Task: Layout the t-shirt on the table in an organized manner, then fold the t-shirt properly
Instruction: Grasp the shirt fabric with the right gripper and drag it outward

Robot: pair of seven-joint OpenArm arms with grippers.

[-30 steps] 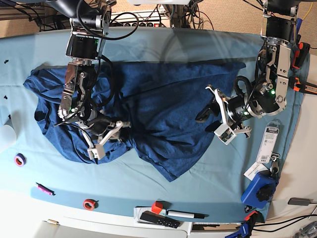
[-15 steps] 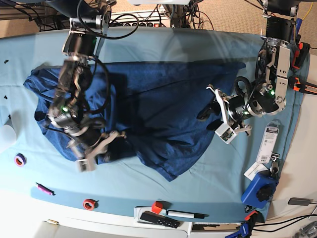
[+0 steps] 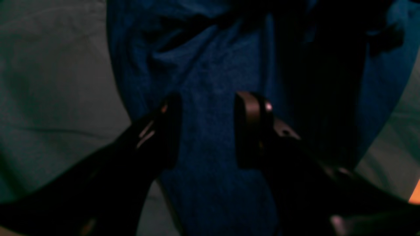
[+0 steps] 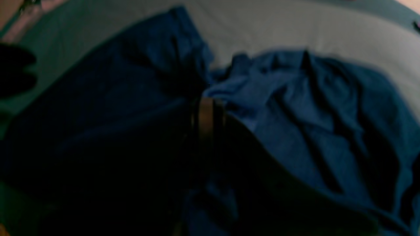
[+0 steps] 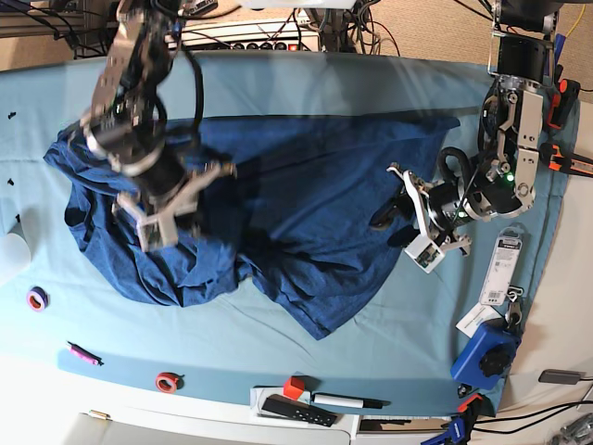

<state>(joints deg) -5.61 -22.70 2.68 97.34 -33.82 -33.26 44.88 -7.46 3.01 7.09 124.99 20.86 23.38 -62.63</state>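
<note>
The t-shirt (image 5: 296,204) is lying rumpled across the teal tabletop (image 5: 389,352), bunched toward the right arm's side. The right pincer (image 4: 207,111) is pressing its jaws fully together on a raised fold of the shirt. The left pincer (image 3: 205,129) is hovering over the cloth with jaws parted, gripping nothing. No containers are showing.

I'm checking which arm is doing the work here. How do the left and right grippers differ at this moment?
The left gripper has its jaws apart, with bare t-shirt cloth showing between them and nothing pinched; the right gripper is shut. The left one sits by the shirt's edge near the table's end with the clamps; the right one is over the bunched, wrinkled part at the other end. Both are over the shirt.
</note>
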